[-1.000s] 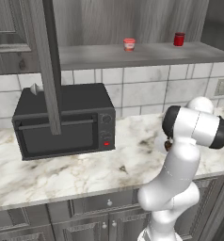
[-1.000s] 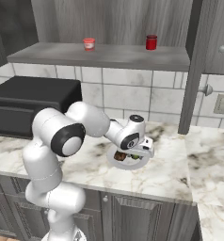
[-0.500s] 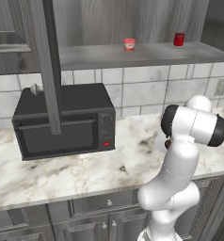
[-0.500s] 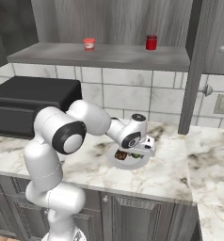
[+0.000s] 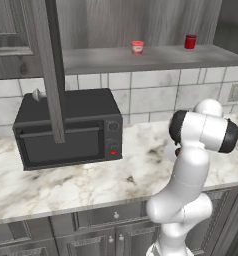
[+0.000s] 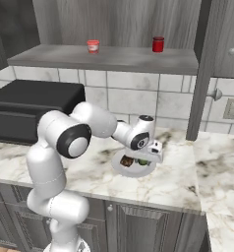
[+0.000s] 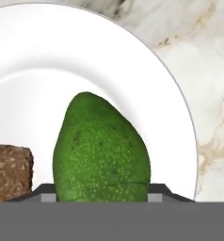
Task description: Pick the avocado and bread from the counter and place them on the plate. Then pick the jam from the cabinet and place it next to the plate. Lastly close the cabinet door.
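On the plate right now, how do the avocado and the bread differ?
The avocado is glossy green and oval; the bread is dull dark brown and blocky. The avocado looks larger in the hand view, and it sits in the gripper while the bread lies free beside it. Both are over the white plate.

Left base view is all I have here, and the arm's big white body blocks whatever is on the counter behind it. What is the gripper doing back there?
Observer: In the hand view the gripper is shut on the avocado, right over the plate.
Operator: Is the bread there too?
Observer: Yes, the bread lies on the plate beside the avocado; the hand view shows its brown edge.
Operator: And where does the plate sit?
Observer: The right base view puts it on the counter, just left of the open cabinet door.
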